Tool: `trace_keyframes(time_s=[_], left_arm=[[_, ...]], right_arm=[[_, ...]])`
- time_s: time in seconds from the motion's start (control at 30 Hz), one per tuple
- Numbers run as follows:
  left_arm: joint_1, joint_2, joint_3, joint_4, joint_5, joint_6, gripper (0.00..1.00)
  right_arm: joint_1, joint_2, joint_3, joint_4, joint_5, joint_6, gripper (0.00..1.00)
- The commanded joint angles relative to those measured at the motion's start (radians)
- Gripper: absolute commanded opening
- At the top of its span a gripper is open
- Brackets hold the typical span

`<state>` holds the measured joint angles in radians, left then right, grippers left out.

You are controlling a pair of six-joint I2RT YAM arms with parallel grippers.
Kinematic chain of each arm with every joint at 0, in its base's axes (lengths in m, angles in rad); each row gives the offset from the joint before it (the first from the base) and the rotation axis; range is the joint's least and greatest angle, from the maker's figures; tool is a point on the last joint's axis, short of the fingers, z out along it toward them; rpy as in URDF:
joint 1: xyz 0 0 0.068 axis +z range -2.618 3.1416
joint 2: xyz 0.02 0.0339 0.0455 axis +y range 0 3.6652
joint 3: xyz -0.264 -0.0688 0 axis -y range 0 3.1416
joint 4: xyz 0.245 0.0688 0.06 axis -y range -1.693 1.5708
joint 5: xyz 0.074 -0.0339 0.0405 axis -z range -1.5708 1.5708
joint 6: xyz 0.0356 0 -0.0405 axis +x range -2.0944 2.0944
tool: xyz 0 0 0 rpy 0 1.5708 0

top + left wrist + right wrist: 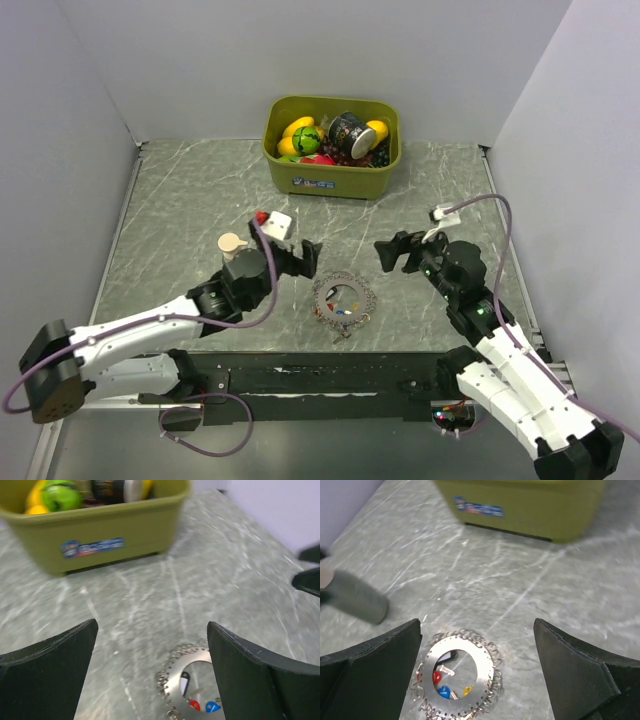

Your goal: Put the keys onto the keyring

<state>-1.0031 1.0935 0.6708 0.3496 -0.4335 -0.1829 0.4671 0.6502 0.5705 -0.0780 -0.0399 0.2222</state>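
The keyring [365, 298] is a flat silvery disc fringed with small wire loops, lying on the table between the arms. Inside its hole lie the keys [343, 312]: red [436, 676], blue [444, 692] and yellow [467, 690], beside a black-and-white tag. The keyring also shows in the left wrist view [177, 672] and the right wrist view [485, 665]. My left gripper [308, 258] is open and empty, just up-left of the ring, with jaws wide [152, 625]. My right gripper [392, 250] is open and empty, up-right of the ring [477, 622].
An olive-green bin [330, 178] holding toy fruit and a can stands at the back centre. A small white block with a red bit [275, 222] sits by the left wrist. White walls close in the left, right and back sides.
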Motion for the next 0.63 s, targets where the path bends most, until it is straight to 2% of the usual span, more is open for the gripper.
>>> trace_keyframes(time_s=[0.0,0.17,0.2,0.23,0.37,0.47,0.6], left_arm=[[-0.003,-0.134,0.015,-0.154,-0.261,-0.098,0.96],[-0.002,-0.239,0.012,-0.32,-0.45,-0.233,0.96],[-0.003,-0.25,0.009,-0.346,-0.534,-0.277,0.96],[-0.003,-0.262,0.0,-0.424,-0.569,-0.305,0.96],[-0.003,-0.314,-0.026,-0.54,-0.68,-0.409,0.96],[-0.003,-0.348,-0.059,-0.535,-0.711,-0.426,0.96],[-0.003,-0.388,-0.141,-0.393,-0.757,-0.348,0.96]], right_arm=[[-0.119,-0.02,-0.023,-0.011,0.023,0.13,1.0],[-0.232,-0.055,-0.055,-0.035,0.028,0.16,1.0],[-0.257,-0.066,-0.06,-0.043,0.029,0.152,1.0],[-0.262,-0.067,-0.054,-0.055,0.053,0.148,1.0],[-0.272,-0.081,-0.058,-0.065,0.103,0.132,1.0],[-0.274,-0.087,-0.067,-0.029,0.106,0.1,1.0],[-0.274,-0.06,-0.066,0.006,0.143,0.037,1.0]])
